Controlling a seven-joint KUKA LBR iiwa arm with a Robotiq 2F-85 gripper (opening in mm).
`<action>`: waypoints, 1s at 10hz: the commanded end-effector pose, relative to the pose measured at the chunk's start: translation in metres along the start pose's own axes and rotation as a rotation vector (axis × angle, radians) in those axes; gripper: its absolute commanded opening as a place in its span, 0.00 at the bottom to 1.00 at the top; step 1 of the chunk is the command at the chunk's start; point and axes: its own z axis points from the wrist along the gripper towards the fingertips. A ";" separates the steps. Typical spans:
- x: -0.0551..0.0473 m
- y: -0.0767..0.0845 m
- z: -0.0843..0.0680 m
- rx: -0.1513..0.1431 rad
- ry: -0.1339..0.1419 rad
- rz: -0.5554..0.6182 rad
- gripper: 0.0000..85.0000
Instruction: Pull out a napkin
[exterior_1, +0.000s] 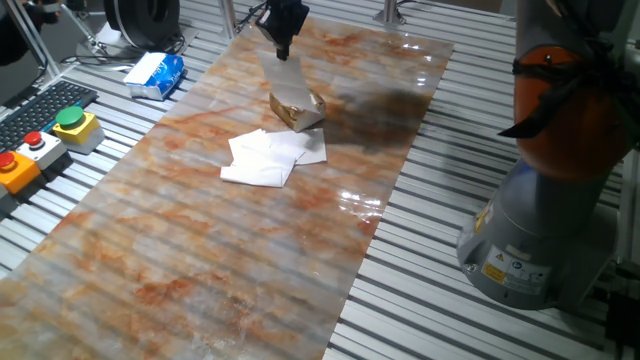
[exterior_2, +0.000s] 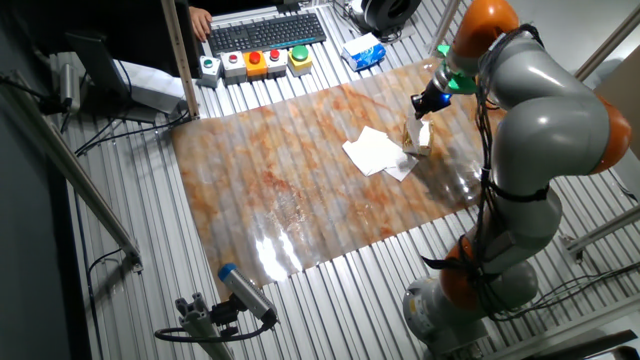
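My pincer (exterior_1: 283, 50) hangs over the far part of the marbled orange-brown mat (exterior_1: 200, 260), pointing down, directly above the small tan cardboard box (exterior_1: 298, 110). Between its fingertips it pinches the top edge of a napkin (exterior_1: 285, 78): a pale, thin sheet that runs from the fingertips straight down into the top of the box, stretched into a narrow upright panel. The lower end of that sheet is still inside or at the box opening; I cannot tell how much remains in it. The box sits on the mat, slightly tilted, one corner turned toward the near side. In the other fixed view the same arrangement shows: pincer (exterior_2: 425, 105) above, white sheet (exterior_2: 420, 131) below it, box (exterior_2: 418, 148) at the bottom, all in one vertical line. Just near-left of the box lies a loose pile of white napkins (exterior_1: 268, 157), several sheets overlapping flat on the mat, the closest one touching or nearly touching the box's base. Off the mat, on the slatted metal table (exterior_1: 430, 300) at the far left, rests a blue-and-white plastic packet (exterior_1: 156, 75), well apart from the box. Further left stands a yellow button box with a green button (exterior_1: 72, 124) and next to it a white-grey one with a red button (exterior_1: 18, 165). My grey-and-orange arm base (exterior_1: 540, 220) stands at the right.
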 end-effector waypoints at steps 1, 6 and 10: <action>0.000 0.000 0.000 0.000 0.011 0.003 0.00; 0.000 0.000 0.000 0.041 0.093 0.117 0.00; 0.011 0.001 -0.008 -0.077 0.082 0.204 0.00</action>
